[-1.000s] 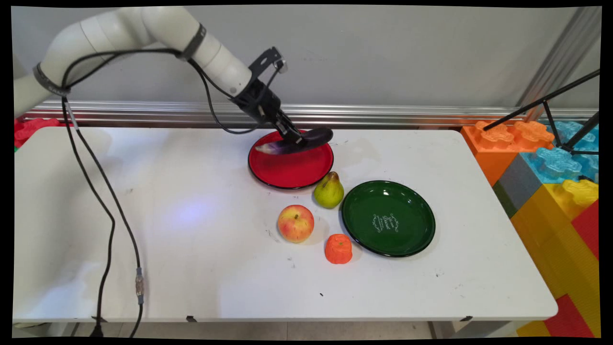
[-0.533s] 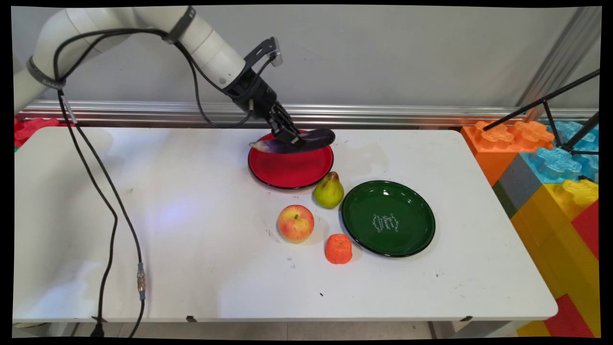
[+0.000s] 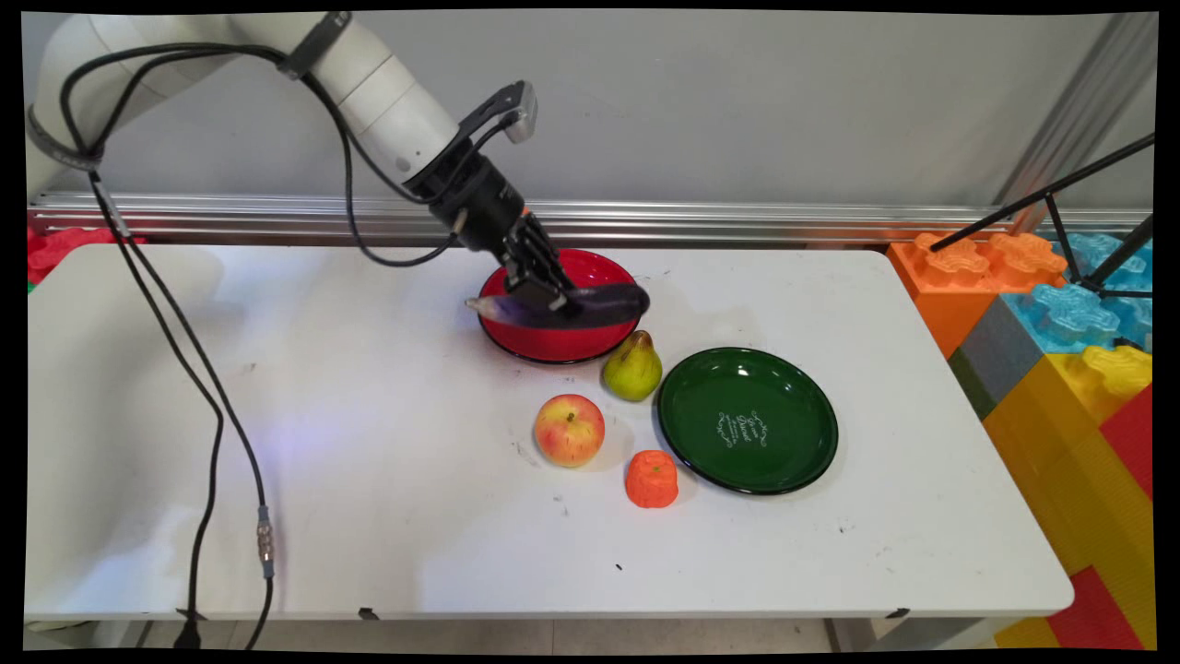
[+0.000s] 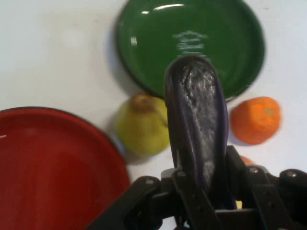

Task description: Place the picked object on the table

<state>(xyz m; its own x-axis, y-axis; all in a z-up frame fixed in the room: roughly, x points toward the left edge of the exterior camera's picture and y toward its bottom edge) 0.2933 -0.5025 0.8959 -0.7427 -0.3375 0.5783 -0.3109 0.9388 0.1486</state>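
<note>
- right now the gripper (image 3: 550, 297) is clamped tight on a dark purple eggplant (image 3: 590, 305), its two fingers (image 4: 240, 177) pressing the sides of it near the middle.
- the eggplant hangs roughly level in the main view, lifted above the near half of the red plate (image 3: 599, 267); its pale stem end points to the picture's left, past the plate's rim, and its rounded dark end points right.
- the hand view shows the eggplant (image 4: 196, 120) sticking straight out between the fingers, with the red plate (image 4: 48, 163) below it at the left.
- a green-yellow pear (image 3: 632, 367) stands on the white table (image 3: 369, 461) just in front of the red plate, between it and the green plate (image 3: 748, 420).
- the green plate lies to the right of the pear, with white lettering in its middle.
- a red and yellow apple (image 3: 569, 430) sits on the table in front of the pear, a little to the left.
- an orange fruit (image 3: 651, 479) rests close to the green plate's left rim, just beside the apple.
- black cables (image 3: 203, 387) hang from the arm down across the table's left side.
</note>
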